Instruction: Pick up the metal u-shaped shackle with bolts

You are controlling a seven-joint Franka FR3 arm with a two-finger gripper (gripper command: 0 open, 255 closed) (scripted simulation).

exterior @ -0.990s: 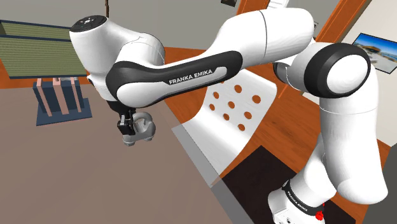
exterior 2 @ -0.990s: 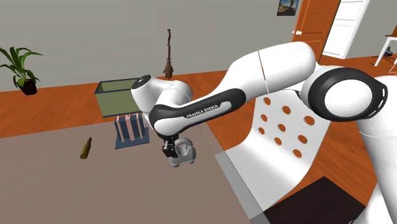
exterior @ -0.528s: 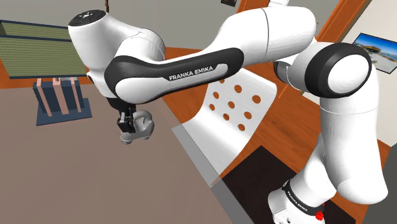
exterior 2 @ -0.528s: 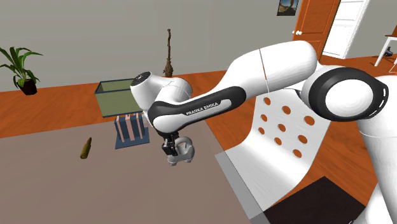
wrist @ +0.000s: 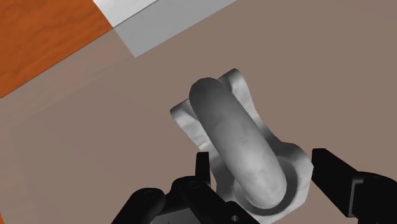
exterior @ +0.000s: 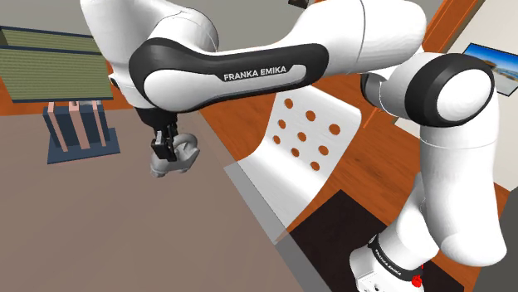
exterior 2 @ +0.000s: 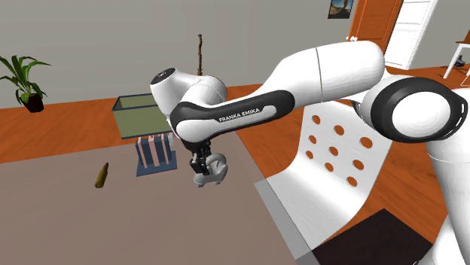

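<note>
Over table (exterior: 100,232), nr edge by white chair (exterior: 307,158): grey shackle (exterior: 178,155), clear of the top, pinched in claw (wrist: 264,170) closed partway on its thick end. Lift straight & slow; grip firm, no wrist twist. Off-centre hold, prob apt to swing.

Grey U-shaped shackle (wrist: 245,149) in the end effector (wrist: 262,160), above brown table (wrist: 95,146).
</note>
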